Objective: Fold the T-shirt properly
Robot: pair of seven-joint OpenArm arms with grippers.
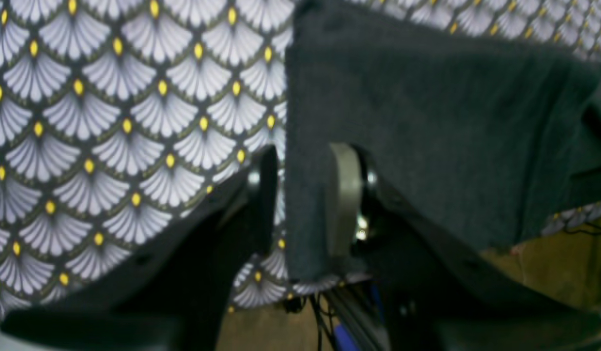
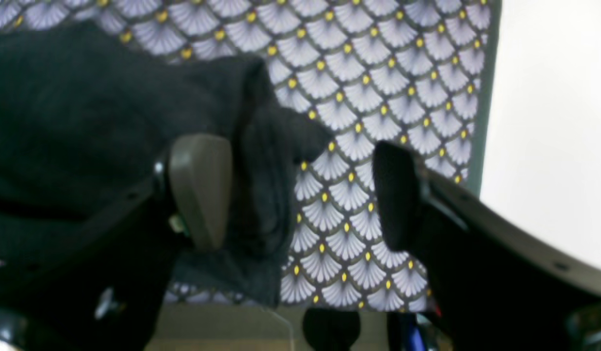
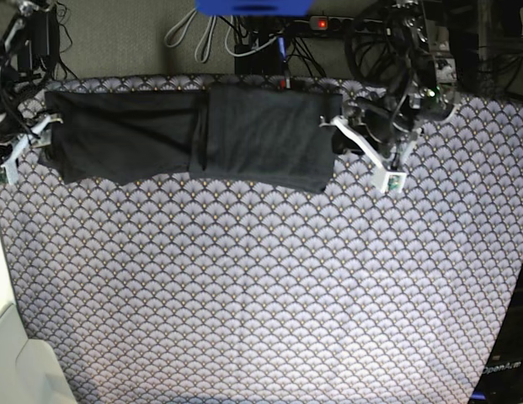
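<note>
The dark grey T-shirt (image 3: 244,135) lies as a long folded band along the table's far edge, with a doubled layer on its right half. At its right end is my left gripper (image 3: 362,151). In the left wrist view the left gripper (image 1: 305,151) stands open, the T-shirt (image 1: 427,122) edge lying in the gap beside the grey pad (image 1: 344,200). My right gripper (image 3: 24,145) is at the shirt's left end. In the right wrist view the right gripper (image 2: 295,146) is wide open, and a bunched corner of the T-shirt (image 2: 86,107) rests next to its grey pad (image 2: 200,190).
The scallop-patterned tablecloth (image 3: 261,295) covers the whole table in front of the shirt. Cables and a power strip (image 3: 320,23) lie just behind the far edge. A white surface (image 3: 17,362) borders the table at the near left.
</note>
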